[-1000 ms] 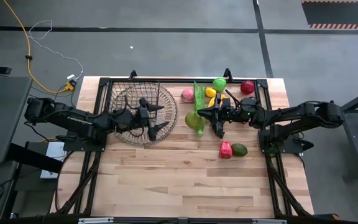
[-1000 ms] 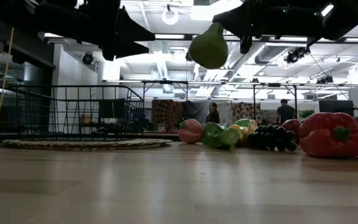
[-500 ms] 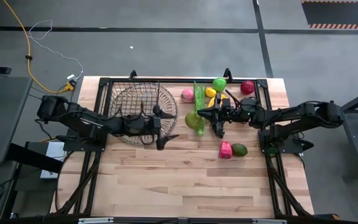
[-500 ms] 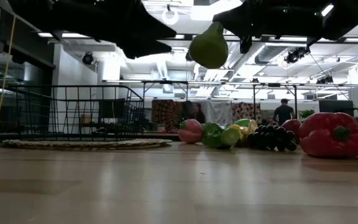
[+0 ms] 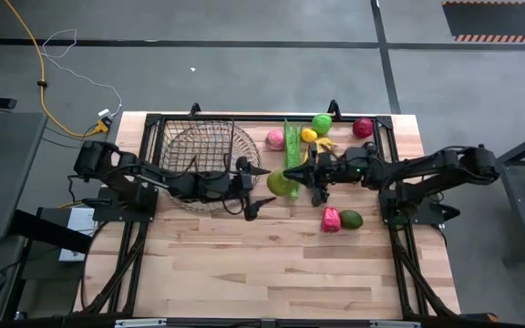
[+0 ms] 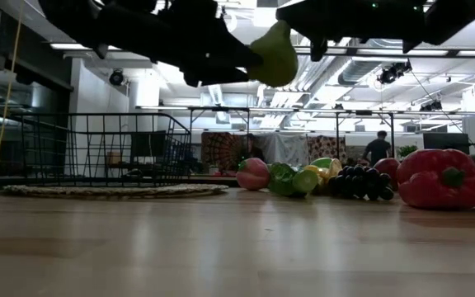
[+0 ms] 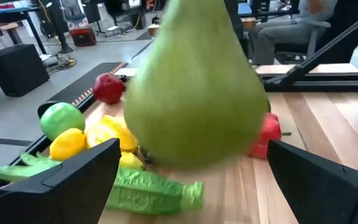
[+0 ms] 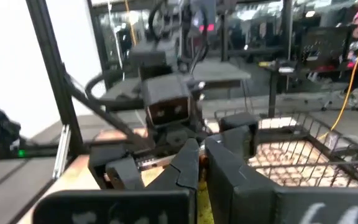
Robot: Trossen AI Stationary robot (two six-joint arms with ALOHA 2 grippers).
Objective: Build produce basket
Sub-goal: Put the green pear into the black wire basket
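A green pear point(image 5: 281, 182) is held in the air above the table point(image 5: 272, 264) by the right gripper point(image 5: 292, 174), whose fingers are closed on its narrow stem end; in the low view the pear point(image 6: 275, 56) is seen hanging well clear of the tabletop. The left gripper point(image 5: 255, 186) is positioned just beside the pear on the basket side, its fingers spread wide, one finger on either side of the fruit without a grip being visible. In the left wrist view the pear point(image 7: 194, 87) fills the space between the two dark fingers point(image 7: 73, 177). The black wire basket point(image 5: 197, 150) is seen at the far left part of the table, set on a round woven tray point(image 5: 210, 196); no produce can be made out inside it. The remaining produce is gathered at the far right part of the table: a pink peach point(image 5: 275, 138), a long green stalk point(image 5: 292, 146) lying beside it, a lemon point(image 5: 309, 136), a green apple point(image 5: 322, 123) and a red apple point(image 5: 363, 128). Nearer the front edge, under the right arm, a red pepper point(image 5: 331, 220) and a dark green avocado point(image 5: 351, 220) are lying just beside each other. In the low view, dark grapes point(image 6: 359, 181) are seen among the pile. People are visible in the room beyond the table.
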